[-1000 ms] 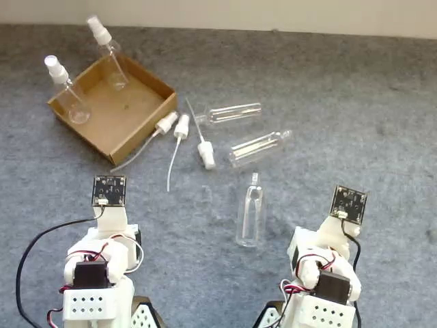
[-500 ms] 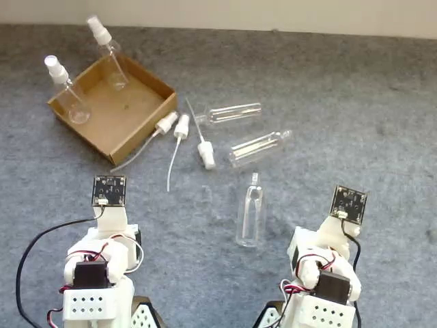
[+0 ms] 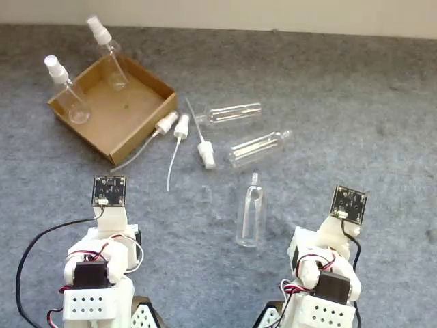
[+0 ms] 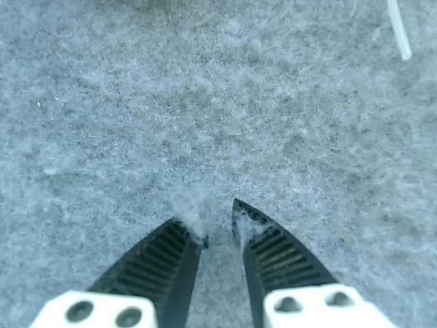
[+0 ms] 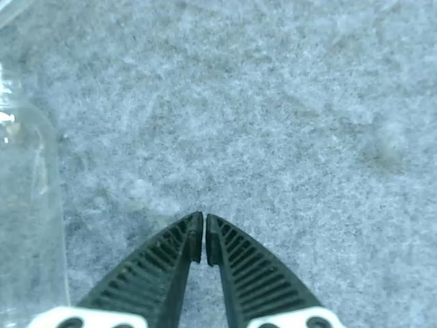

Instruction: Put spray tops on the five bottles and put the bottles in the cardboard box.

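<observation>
Pointing at grey desk [image 4: 205, 102]: left gripper [image 4: 217, 222] closed, empty, white spray-top tube [image 4: 399, 31] well ahead; right gripper [image 5: 204, 236] closed, empty, capless clear bottle [image 5: 27, 205] just beside.

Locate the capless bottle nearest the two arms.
In the high view, the capless bottle is on the grey carpet, just left of the right arm, with a lying bottle beyond it.

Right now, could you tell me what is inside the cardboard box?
Inside the cardboard box stand a left bottle and a far bottle, both spray-topped. Its near wall may hide some floor.
</observation>
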`<state>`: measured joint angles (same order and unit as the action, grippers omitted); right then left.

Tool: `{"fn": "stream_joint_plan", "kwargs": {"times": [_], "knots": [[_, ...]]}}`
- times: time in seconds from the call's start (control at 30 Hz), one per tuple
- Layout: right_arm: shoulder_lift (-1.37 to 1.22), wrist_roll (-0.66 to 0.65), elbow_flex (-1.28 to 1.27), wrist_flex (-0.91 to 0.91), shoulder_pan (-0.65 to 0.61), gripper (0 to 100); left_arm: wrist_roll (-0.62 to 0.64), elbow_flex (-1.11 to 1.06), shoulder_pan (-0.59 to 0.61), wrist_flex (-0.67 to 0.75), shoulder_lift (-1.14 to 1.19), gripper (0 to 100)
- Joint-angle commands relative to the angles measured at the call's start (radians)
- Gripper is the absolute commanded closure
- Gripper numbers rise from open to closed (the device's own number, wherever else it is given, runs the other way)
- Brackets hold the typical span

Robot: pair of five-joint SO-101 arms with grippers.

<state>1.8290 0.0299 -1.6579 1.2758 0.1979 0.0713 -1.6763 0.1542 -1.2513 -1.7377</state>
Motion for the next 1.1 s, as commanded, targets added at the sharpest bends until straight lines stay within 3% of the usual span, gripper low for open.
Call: {"fn": "stream_joint_plan", "kwargs": {"times": [0.0, 0.43, 0.6, 0.67, 0.9, 1.07], "knots": [[0.008, 0.009, -0.168, -0.019, 0.012, 99.4, 0.008, -0.021, 0.012, -0.003, -0.013, 99], [0.008, 0.009, -0.168, -0.019, 0.012, 99.4, -0.008, -0.008, 0.013, 0.028, -0.013, 99], [0.008, 0.009, -0.168, -0.019, 0.012, 99.4, -0.404, -0.008, 0.013, 0.203, -0.013, 99], [0.008, 0.009, -0.168, -0.019, 0.012, 99.4, -0.508, 0.005, 0.013, 0.250, -0.013, 99], [0.008, 0.009, -0.168, -0.019, 0.012, 99.4, -0.519, 0.292, 0.004, 0.161, -0.001, 99], [0.008, 0.009, -0.168, -0.019, 0.012, 99.4, -0.658, 0.404, 0.002, 0.107, 0.001, 99]]}}
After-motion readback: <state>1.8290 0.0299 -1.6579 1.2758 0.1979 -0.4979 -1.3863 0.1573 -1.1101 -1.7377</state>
